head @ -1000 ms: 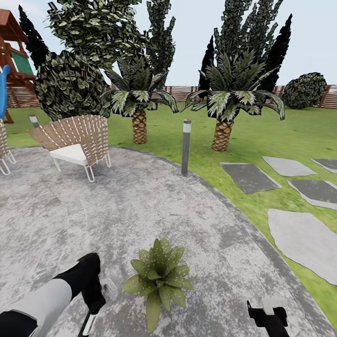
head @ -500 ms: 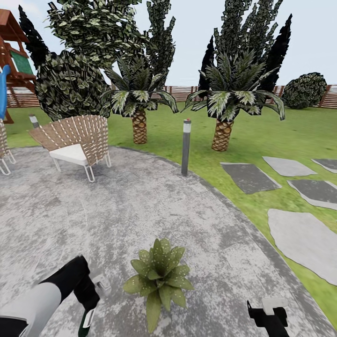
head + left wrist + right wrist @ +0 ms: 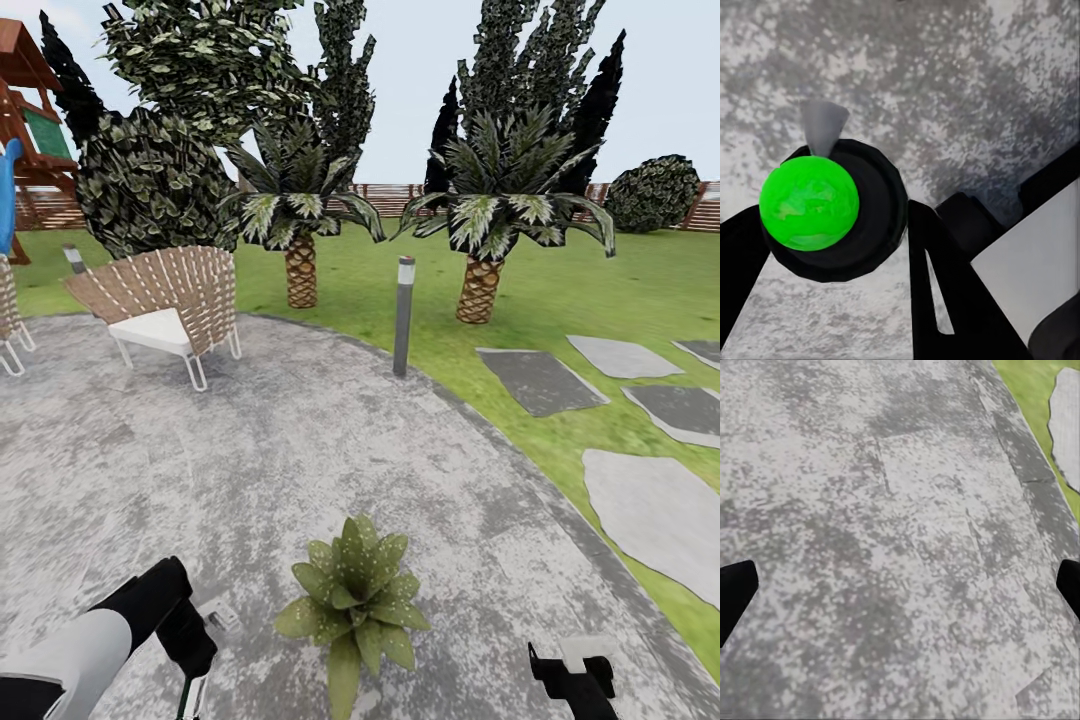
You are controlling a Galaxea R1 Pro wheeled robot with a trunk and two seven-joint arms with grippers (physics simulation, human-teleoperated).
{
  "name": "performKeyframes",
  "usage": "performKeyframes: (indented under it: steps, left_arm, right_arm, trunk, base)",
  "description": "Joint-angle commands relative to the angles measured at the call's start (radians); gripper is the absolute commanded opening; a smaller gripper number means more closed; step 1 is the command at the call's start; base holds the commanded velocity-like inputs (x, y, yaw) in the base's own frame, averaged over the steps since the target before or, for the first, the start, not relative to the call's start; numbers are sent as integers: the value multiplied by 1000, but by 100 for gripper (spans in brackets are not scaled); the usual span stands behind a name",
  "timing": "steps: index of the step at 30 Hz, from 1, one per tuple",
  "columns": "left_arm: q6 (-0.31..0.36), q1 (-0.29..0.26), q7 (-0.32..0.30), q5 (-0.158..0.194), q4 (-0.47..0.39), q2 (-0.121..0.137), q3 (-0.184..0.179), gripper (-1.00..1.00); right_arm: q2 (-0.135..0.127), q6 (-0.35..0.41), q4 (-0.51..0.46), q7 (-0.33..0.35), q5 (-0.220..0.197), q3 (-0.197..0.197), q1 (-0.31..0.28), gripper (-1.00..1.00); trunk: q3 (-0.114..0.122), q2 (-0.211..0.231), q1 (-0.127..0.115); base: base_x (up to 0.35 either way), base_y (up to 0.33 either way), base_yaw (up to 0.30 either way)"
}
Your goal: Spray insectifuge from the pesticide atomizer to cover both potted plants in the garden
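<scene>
While our L arm reaches low across the patio, elbow out, L gripper pinches the pesticide atomizer, just beside the speckled potted plant. R gripper hangs over bare stone, jaws spread wide, nothing betw. them.

The potted plant sits alone on the grey patio, with bare stone all around it. The left claw hangs just beside the plant and the right claw is well apart from it. Far behind the plant stand a grey post and a wicker chair.
</scene>
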Motion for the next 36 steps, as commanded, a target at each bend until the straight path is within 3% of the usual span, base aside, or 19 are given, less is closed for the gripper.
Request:
performKeyframes:
  steps: [1,3,6,8,13,18,20,23,28,32,36]
  left_arm:
    - [7,0,-6,-1,-5,0,-3,-100]
    - [10,0,0,-1,-8,0,-2,-100]
    - [11,0,58,1,-7,-4,4,-100]
    - [10,0,121,3,3,-21,11,-100]
    - [2,2,177,93,54,-28,23,-100]
    - [-13,47,253,118,75,-26,25,-100]
    - [-64,53,260,134,78,-26,25,-100]
    - [-107,55,265,187,79,-25,25,-100]
    - [-117,55,276,223,68,-31,27,-100]
    - [-120,55,331,261,66,-35,27,-100]
    - [-120,55,339,269,66,-36,27,-100]
  right_arm:
    - [0,-4,1,-3,11,-6,-1,100]
    - [0,-3,2,-3,11,-6,-1,100]
    - [0,-3,6,-3,11,-6,-1,100]
    - [1,-4,7,-3,11,-6,-1,100]
    - [2,-4,7,-3,11,-6,-1,100]
    - [2,-4,7,-3,11,-6,-1,100]
    - [2,-4,7,-3,11,-6,-1,100]
    - [2,-4,7,-3,10,-6,-1,100]
    - [0,-4,7,-3,10,-6,-1,100]
    - [0,-4,6,-3,11,-6,-1,100]
    - [0,-4,6,-3,11,-6,-1,100]
  trunk:
    - [-1,0,0]
    - [-1,0,0]
    - [-1,0,0]
    - [-1,0,0]
    - [-1,0,0]
    - [-2,0,0]
    - [-3,0,0]
    - [-3,0,0]
    - [-3,0,0]
    - [-3,0,0]
    - [-3,0,0]
  base:
    - [85,192,0]
    - [41,93,0]
    - [7,16,0]
    - [1,3,0]
    - [0,0,63]
    - [0,0,230]
    - [0,0,248]
    - [0,0,90]
    - [0,0,9]
    - [0,-103,1]
    - [-33,-255,0]
